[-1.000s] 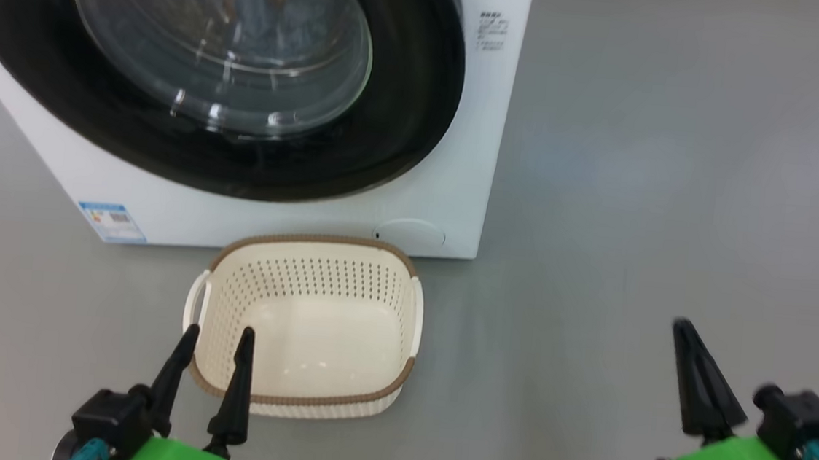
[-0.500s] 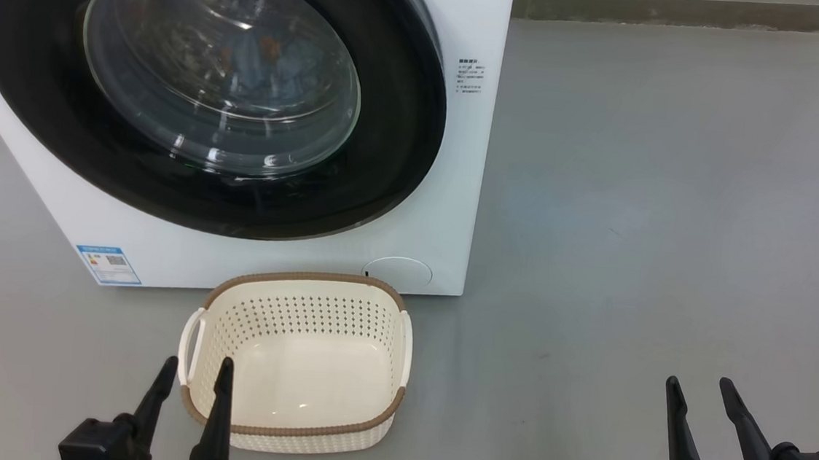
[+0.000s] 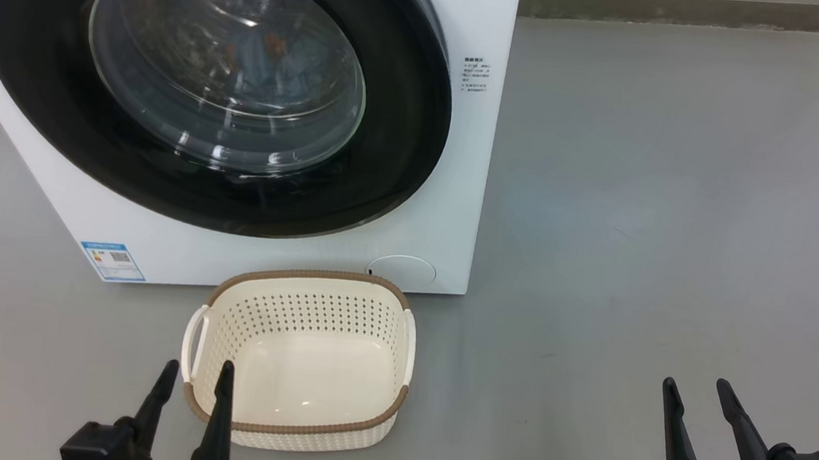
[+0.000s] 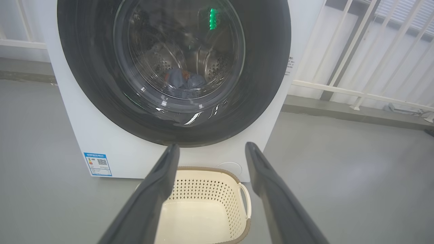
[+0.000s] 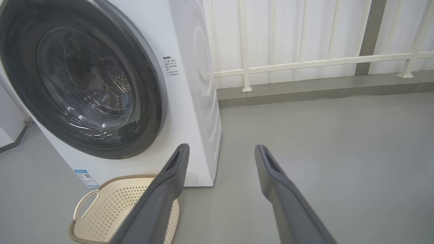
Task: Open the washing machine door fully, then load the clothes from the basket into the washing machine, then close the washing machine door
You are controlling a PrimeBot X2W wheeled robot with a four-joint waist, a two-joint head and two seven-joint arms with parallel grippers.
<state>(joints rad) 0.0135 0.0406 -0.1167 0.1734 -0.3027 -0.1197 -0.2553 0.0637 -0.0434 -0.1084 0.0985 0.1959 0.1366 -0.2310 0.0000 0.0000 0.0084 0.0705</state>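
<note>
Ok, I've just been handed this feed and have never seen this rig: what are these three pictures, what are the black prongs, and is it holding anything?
The wide picture is from the robot's head, looking down at the grey floor. The black prongs at its bottom corners are the robot's own fingers: left fingers at lower left, right fingers at lower right. The other two pictures come from a camera on each wrist, looking along that arm's pair of fingers. Both pairs stand apart and hold nothing. Ahead is the white washing machine; its round black-rimmed door looks shut. Through the glass, the left wrist view shows blue clothes lying in the drum. The cream basket sits on the floor in front of it, empty.
</note>
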